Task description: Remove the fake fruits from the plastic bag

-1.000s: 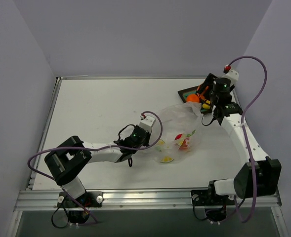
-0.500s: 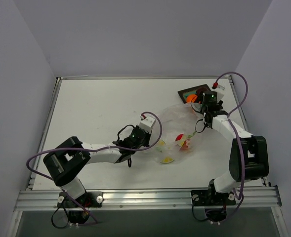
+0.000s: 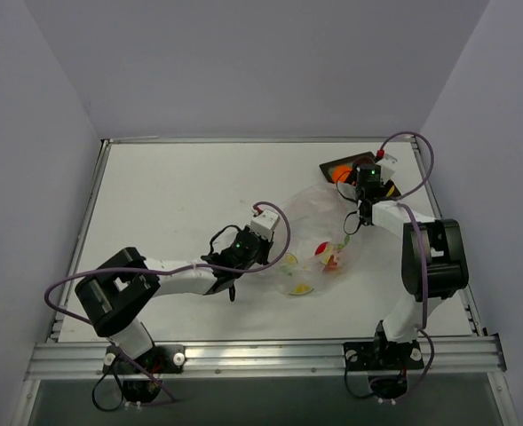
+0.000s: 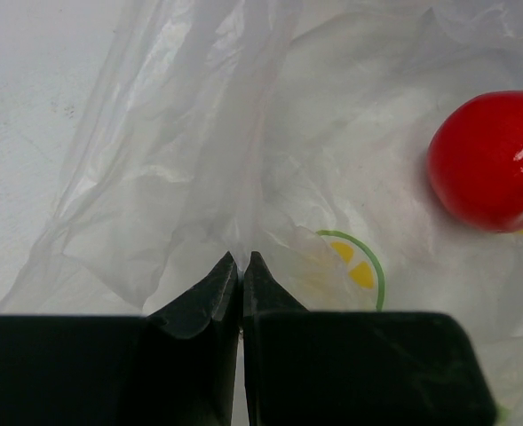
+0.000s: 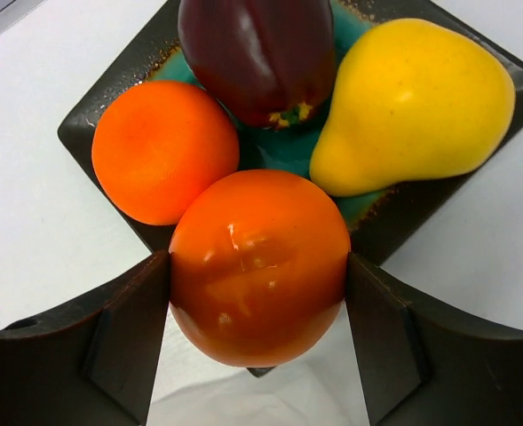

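Observation:
My right gripper (image 5: 259, 266) is shut on an orange ball (image 5: 259, 257) just above the near corner of the dark tray (image 5: 421, 209). The tray holds a second orange ball (image 5: 163, 151), the yellow pear (image 5: 412, 106) and a dark maroon fruit (image 5: 257, 53). My left gripper (image 4: 241, 259) is shut on a fold of the clear plastic bag (image 4: 199, 133), which lies on the table. The red apple (image 4: 487, 160) is inside the bag. In the top view the bag (image 3: 319, 222) lies between the left gripper (image 3: 270, 255) and the right gripper (image 3: 348, 180).
The tray (image 3: 332, 166) sits at the back right of the white table, close to the right wall. Printed citrus slices (image 4: 354, 266) show on the bag. The right arm is folded back, with its elbow (image 3: 430, 253) near the right edge.
The right arm has folded in and its wrist has shifted a little left toward the tray, still holding the orange ball. The left gripper and bag have not moved.

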Available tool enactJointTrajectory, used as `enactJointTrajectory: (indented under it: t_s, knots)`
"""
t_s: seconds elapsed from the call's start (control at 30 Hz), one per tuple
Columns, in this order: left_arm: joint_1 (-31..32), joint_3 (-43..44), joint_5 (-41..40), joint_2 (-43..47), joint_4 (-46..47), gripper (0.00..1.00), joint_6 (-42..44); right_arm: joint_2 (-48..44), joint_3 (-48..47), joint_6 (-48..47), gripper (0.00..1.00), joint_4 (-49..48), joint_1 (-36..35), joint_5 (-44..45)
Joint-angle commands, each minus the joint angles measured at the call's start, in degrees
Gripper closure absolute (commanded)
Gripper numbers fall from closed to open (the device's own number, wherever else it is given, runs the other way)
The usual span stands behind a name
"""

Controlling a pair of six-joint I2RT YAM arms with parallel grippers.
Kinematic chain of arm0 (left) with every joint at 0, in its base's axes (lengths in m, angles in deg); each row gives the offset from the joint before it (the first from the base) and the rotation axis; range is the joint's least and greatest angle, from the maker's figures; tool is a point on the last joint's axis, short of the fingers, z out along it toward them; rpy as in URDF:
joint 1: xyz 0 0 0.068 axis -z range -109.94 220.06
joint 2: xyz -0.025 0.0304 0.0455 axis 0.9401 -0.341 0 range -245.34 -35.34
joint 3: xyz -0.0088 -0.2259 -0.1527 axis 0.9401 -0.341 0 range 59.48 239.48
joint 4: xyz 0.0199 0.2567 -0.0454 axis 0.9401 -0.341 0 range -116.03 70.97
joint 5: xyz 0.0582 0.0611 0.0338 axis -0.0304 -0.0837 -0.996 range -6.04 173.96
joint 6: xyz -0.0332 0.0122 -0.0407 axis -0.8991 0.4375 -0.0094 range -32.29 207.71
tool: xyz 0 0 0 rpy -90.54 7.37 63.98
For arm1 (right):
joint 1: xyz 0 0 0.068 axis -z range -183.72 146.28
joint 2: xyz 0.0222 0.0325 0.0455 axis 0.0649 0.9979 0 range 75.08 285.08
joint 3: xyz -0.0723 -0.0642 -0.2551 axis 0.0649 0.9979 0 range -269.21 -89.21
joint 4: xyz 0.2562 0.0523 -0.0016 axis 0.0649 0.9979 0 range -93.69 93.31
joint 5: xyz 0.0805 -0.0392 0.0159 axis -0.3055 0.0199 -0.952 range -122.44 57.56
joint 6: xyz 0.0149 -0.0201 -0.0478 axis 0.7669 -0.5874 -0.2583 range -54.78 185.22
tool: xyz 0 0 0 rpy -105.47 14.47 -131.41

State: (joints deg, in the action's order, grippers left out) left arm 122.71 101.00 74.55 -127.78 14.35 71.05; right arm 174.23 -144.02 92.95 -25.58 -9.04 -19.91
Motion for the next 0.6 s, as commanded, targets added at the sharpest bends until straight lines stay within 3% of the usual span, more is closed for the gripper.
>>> enactJointTrajectory:
  t_s: [0.0,0.13,0.23,0.27,0.3,0.57]
  knots:
    - [0.7,1.4,0.7,2.2,2.1,0.98,0.2,2.2,-2.8,-0.4,0.59,-2.8,0.0,1.8]
    - [0.8,1.5,0.8,1.7,2.2,0.98,0.1,4.0,-4.3,-0.2,0.54,-3.2,0.0,1.4]
    - [1.1,1.7,1.0,1.4,2.3,0.98,0.1,4.0,-4.7,-0.1,0.35,-2.5,0.0,1.4]
    - [1.1,1.8,1.0,1.4,2.3,0.98,0.1,3.2,-4.6,-0.1,0.22,-2.3,0.0,1.4]
    - [1.3,1.9,1.0,1.3,2.3,0.98,0.1,2.7,-4.3,-0.2,0.18,-1.9,0.0,1.5]
    - [2.6,2.1,0.8,1.8,2.2,0.98,0.1,-7.4,-3.1,-0.1,0.08,2.4,0.0,0.3]
